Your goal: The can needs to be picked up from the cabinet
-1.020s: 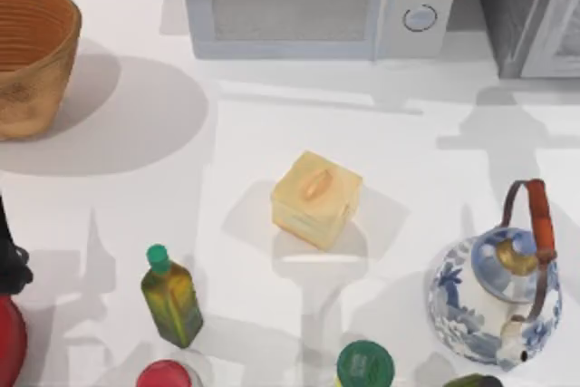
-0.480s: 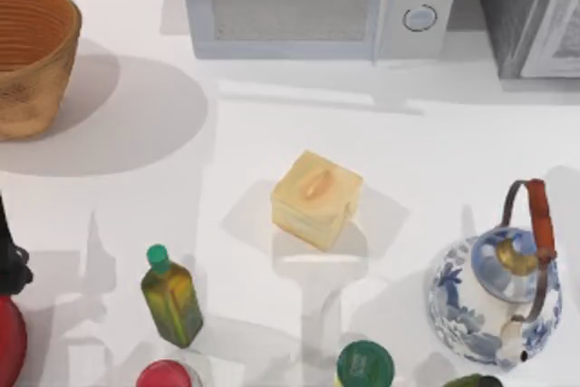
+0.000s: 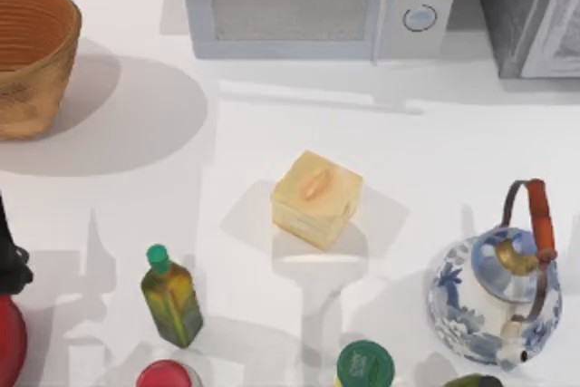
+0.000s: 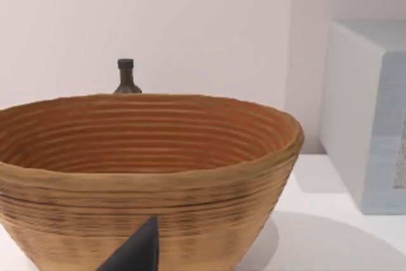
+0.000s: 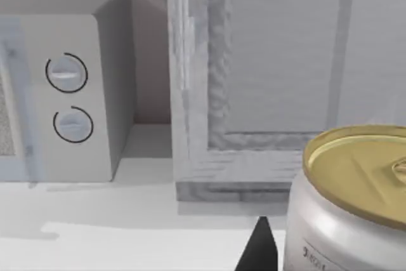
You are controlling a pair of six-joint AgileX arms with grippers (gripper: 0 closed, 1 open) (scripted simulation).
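Note:
The can (image 5: 355,195), whitish with a gold lid, sits tilted and very close in the right wrist view. My right gripper (image 5: 317,255) is shut on the can, with one dark fingertip (image 5: 259,251) showing beside it. The can hangs in front of the cabinet (image 5: 279,61), whose light grey framed door is closed. From above, the cabinet (image 3: 530,15) stands at the table's back right corner. My left gripper (image 4: 136,255) is parked at the left, facing the wicker basket (image 4: 146,157).
A white microwave (image 3: 317,2) stands at the back, left of the cabinet. A basket (image 3: 32,52) is at back left and a yellow box (image 3: 315,198) in the middle. A blue teapot (image 3: 498,296), a green-capped bottle (image 3: 170,296) and capped containers (image 3: 364,364) line the front.
The arm's shadow over the right side of the table in the top view has slid off to the right and gone. Nothing on the table has moved.

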